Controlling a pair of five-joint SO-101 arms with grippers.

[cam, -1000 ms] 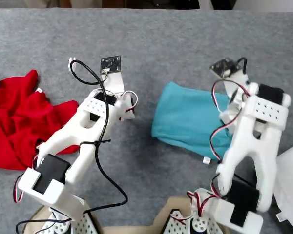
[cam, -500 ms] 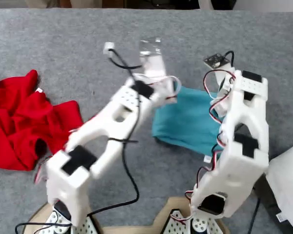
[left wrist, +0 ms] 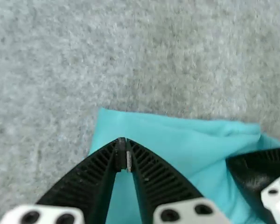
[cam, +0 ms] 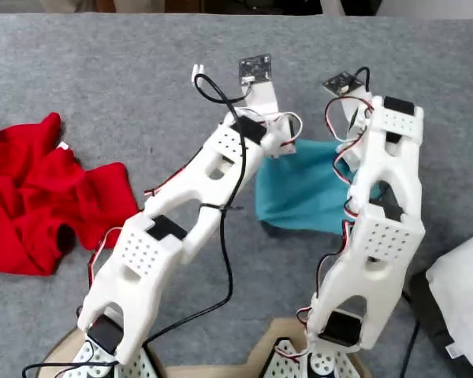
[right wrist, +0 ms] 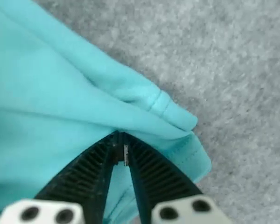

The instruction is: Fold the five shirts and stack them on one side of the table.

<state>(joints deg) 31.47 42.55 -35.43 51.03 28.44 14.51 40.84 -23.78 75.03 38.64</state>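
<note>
A folded teal cotton shirt (cam: 299,197) lies right of centre on the grey felt-covered table (cam: 102,71), its far edge and near-left corner showing between the two white arms, with bare felt open beyond it. The left gripper (left wrist: 123,154) has its fingers pressed together just inside the shirt's far corner, and the right gripper (right wrist: 120,151) is likewise closed tip to tip against a fold beside the hemmed edge. A crumpled red shirt (cam: 31,205) lies well apart at the left, and a white cloth (cam: 461,287) sits at the right edge.
</note>
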